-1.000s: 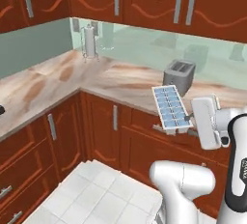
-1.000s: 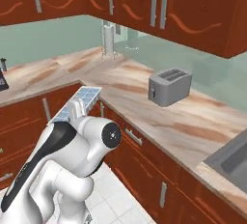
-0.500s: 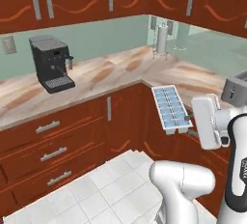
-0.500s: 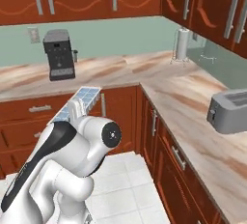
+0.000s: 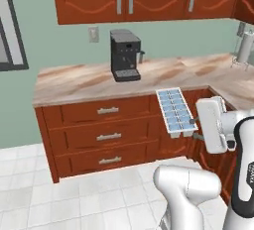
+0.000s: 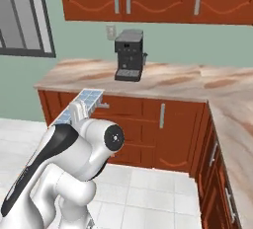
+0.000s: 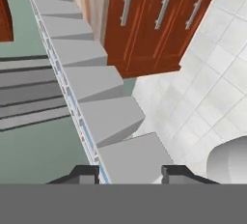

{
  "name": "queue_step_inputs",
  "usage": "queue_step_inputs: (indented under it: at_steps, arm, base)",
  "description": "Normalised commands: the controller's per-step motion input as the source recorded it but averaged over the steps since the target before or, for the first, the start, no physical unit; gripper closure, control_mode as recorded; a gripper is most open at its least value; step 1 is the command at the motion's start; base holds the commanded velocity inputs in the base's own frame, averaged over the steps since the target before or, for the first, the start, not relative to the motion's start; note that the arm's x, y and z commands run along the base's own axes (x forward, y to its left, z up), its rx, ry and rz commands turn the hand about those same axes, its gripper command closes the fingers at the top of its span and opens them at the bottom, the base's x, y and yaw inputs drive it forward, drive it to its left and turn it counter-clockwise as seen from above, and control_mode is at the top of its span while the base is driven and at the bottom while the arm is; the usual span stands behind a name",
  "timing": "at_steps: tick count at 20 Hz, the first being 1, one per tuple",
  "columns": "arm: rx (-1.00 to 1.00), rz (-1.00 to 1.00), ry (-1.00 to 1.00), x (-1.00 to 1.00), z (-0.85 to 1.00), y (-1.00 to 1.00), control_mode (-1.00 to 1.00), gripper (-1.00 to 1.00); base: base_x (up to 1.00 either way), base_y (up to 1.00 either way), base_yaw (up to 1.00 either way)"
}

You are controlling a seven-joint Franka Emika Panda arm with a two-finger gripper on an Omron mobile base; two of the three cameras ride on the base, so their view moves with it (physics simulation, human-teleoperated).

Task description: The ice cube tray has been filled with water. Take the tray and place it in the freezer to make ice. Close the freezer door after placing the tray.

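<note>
The ice cube tray (image 5: 174, 111), pale grey with two rows of light blue cells, hangs in the air in front of the wooden drawers. My gripper (image 5: 195, 125) is shut on the tray's right end, level with the counter's front. From the right base view the ice cube tray (image 6: 85, 100) shows its blue-celled top, slanting above the arm, with the gripper (image 6: 78, 109) at its near end. In the hand view the tray's grey underside (image 7: 103, 112) runs away from the gripper (image 7: 130, 174), one dark fingertip on each side of it. The freezer and its door are out of view.
A black coffee machine (image 5: 124, 55) stands on the marble counter (image 5: 74, 83) against the green wall. Red-brown drawers (image 5: 106, 135) lie below, wall cabinets above. A window (image 6: 24, 16) is at the left. White tiled floor (image 5: 59, 199) is open to the left.
The whole scene has swung as the base turned: the toaster has left the picture and the coffee machine now sits in the middle. The tray stays in the gripper.
</note>
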Motion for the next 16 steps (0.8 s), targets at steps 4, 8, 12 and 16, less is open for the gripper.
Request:
queue_step_inputs:
  at_steps: [4, 8, 12, 16]
  arm:
    - [0.00, 0.00, 0.00, 0.00, 0.00, 0.00, 1.00, 1.00]
    - [0.00, 0.00, 0.00, 0.00, 0.00, 0.00, 1.00, 1.00]
    - [0.00, 0.00, 0.00, 0.00, 0.00, 0.00, 1.00, 1.00]
    - [0.00, 0.00, 0.00, 0.00, 0.00, 0.00, 1.00, 1.00]
  base:
    - [0.00, -0.08, 0.64]
    - [0.00, -0.07, 0.63]
    - [0.00, -0.04, 0.64]
    - [0.02, -0.06, 0.63]
